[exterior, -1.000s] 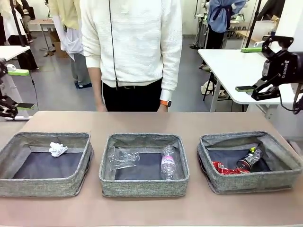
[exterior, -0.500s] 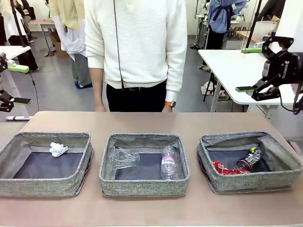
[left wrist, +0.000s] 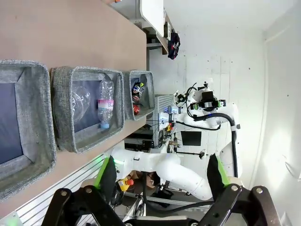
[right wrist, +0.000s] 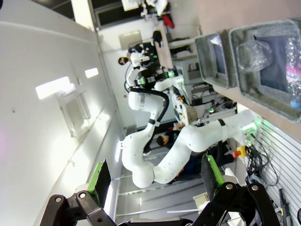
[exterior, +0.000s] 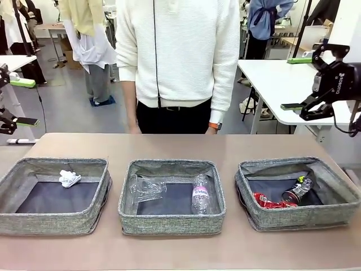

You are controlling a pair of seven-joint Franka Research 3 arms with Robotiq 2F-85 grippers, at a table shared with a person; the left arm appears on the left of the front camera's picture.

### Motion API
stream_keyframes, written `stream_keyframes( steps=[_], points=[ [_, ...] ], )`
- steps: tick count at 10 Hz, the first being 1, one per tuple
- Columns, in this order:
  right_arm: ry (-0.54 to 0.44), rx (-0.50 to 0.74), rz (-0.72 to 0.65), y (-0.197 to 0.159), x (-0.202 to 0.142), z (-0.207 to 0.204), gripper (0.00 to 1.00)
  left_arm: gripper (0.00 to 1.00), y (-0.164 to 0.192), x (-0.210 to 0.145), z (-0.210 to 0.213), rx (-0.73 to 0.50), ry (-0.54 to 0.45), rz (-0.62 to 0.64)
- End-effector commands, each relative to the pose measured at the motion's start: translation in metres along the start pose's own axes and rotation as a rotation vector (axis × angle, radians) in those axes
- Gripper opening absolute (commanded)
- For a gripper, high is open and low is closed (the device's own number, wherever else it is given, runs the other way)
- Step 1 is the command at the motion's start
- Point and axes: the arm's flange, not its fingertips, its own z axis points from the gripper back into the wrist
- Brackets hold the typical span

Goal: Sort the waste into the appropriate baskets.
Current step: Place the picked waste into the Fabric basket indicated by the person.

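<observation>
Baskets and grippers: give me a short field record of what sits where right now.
left basket: tissue wad
middle basket: two clear bottles, one crushed, one labelled
right basket: red can, dark can
left gripper: open, empty, raised off the table
right gripper: open, empty, raised
person: standing at far side

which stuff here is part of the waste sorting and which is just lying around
Job: left basket with tissue wad; middle basket with two clear bottles; right basket with red can and dark can.

Lying about: white side table; person in white sweater.
</observation>
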Motion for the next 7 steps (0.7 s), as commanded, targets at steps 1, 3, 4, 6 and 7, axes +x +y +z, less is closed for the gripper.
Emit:
stream_keyframes(
  steps=[1, 3, 4, 6, 7],
  points=[
    [-0.004, 0.024, -0.014, 0.0045, -0.0011, -0.0020, 1.00, 1.00, -0.0019, -0.0006, -0.0015, -0.019, -0.006, 0.011],
    [-0.004, 0.024, -0.014, 0.0045, -0.0011, -0.0020, 1.00, 1.00, -0.0019, -0.0006, -0.0015, -0.019, -0.006, 0.011],
    [-0.004, 0.024, -0.014, 0.0045, -0.0011, -0.0020, 1.00, 1.00, -0.0019, -0.0006, -0.0015, -0.019, -0.006, 0.011],
    [-0.004, 0.024, -0.014, 0.0045, -0.0011, -0.0020, 1.00, 1.00, -0.0019, -0.0006, -0.0015, -0.019, -0.006, 0.011],
    [-0.004, 0.024, -0.014, 0.0045, -0.0011, -0.0020, 1.00, 1.00, -0.0019, -0.0006, -0.0015, -0.019, -0.006, 0.011]
  ],
)
